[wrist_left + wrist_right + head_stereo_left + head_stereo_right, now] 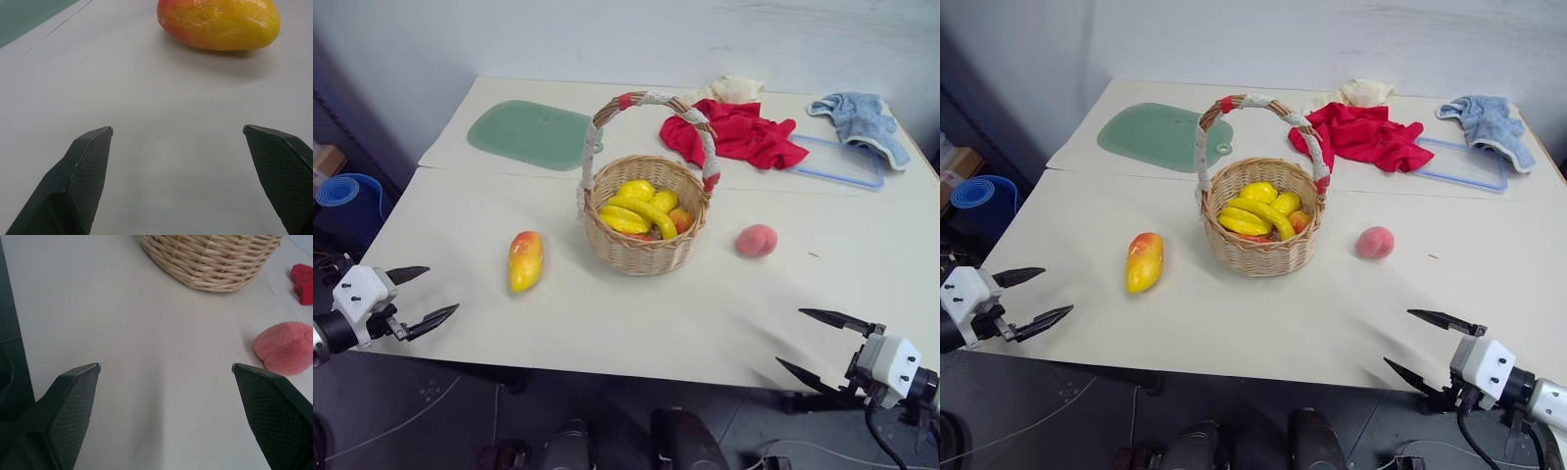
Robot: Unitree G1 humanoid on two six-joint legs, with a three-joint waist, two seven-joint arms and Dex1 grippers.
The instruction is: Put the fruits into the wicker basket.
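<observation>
A wicker basket (pixel 644 230) holding yellow fruit stands mid-table. A yellow-orange mango (pixel 525 260) lies to its left, a pink peach (pixel 756 240) to its right, both on the tabletop. The left gripper (pixel 433 296) and right gripper (pixel 803 343) hover at the table's near edge, jaws spread wide and empty

I see a cream-topped rectangular table (pixel 724 313) against a pale plastered wall (pixel 607 39), dark grey floor (pixel 401 411) below.
</observation>
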